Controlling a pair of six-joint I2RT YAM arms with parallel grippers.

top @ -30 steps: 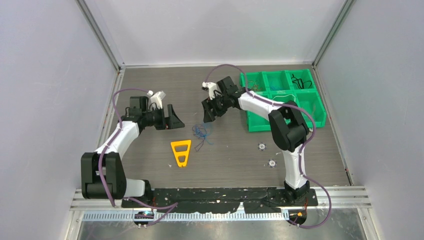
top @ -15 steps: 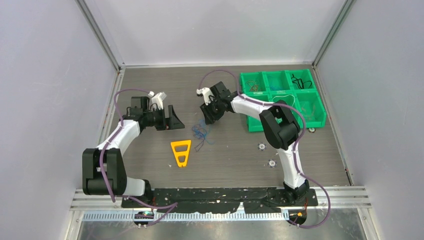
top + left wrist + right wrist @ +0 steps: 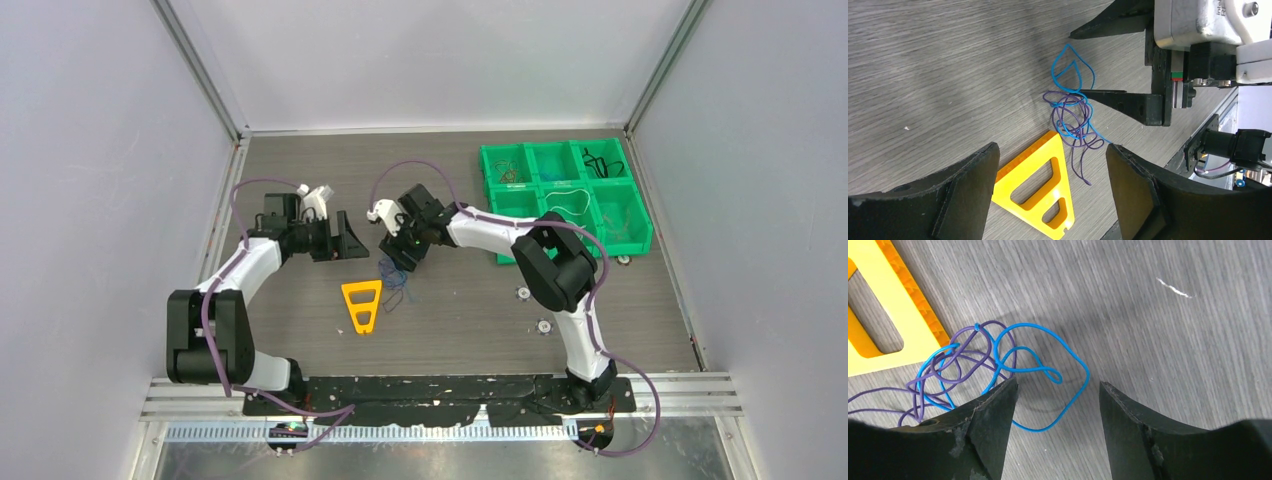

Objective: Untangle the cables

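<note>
A tangle of blue and purple cables (image 3: 400,276) lies on the table mid-left, next to the tip of a yellow triangle (image 3: 361,303). My right gripper (image 3: 393,262) is open and low over the tangle. In the right wrist view its jaws (image 3: 1058,384) straddle the blue loop (image 3: 1083,365), and the left finger (image 3: 988,425) covers part of the cables. My left gripper (image 3: 352,235) is open and empty, left of the tangle. In the left wrist view (image 3: 1050,150) it faces the tangle (image 3: 1073,112) and the triangle (image 3: 1040,185).
A green compartment bin (image 3: 520,253) with a few cables in it stands at the back right. Two small round fittings (image 3: 522,292) (image 3: 543,325) lie on the table right of centre. The yellow triangle (image 3: 910,302) touches the tangle's edge.
My right gripper has moved left and toward the near side, from beside the green bin down onto the cable tangle. The left arm has barely moved.
</note>
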